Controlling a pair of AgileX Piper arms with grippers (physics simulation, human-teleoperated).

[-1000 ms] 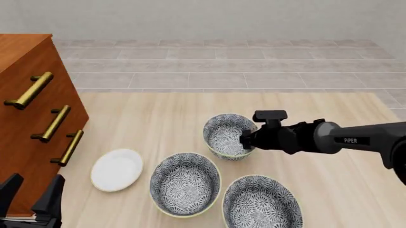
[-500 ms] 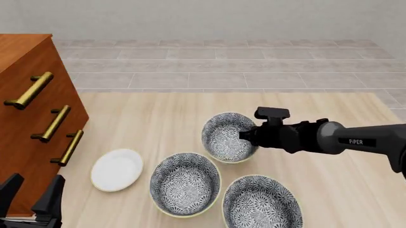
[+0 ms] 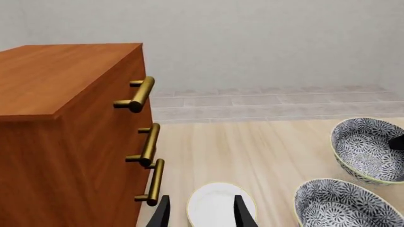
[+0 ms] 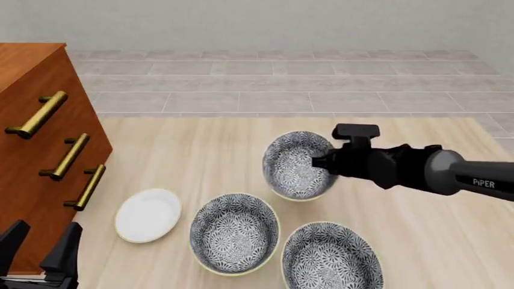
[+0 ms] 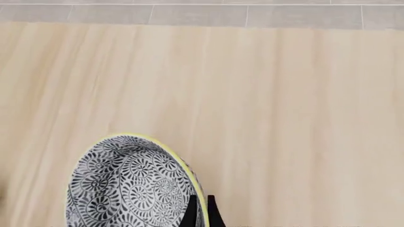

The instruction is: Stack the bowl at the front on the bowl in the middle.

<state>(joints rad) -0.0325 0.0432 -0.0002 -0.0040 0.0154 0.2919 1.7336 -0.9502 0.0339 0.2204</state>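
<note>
A round, deep ceramic bowl with a dense grey-and-white floral pattern and a pale cream rim (image 4: 293, 168), the farthest of three alike, is being held by the right end effector (image 4: 317, 164), whose narrow fingers (image 5: 191, 212) are being pressed onto its right-hand rim. This bowl is being carried tilted, its opening turned toward the left, over the light wooden worktop (image 4: 201, 150). The matching bowl with a cream-yellowish rim (image 4: 233, 233) is being left standing upright nearer the arms, just left of the third patterned bowl (image 4: 331, 256) and right of a small plain white plate (image 4: 148, 215). The left end effector (image 4: 40, 253) is being kept wide apart and unladen beside the brown wooden drawer cabinet (image 4: 40, 150).
</note>
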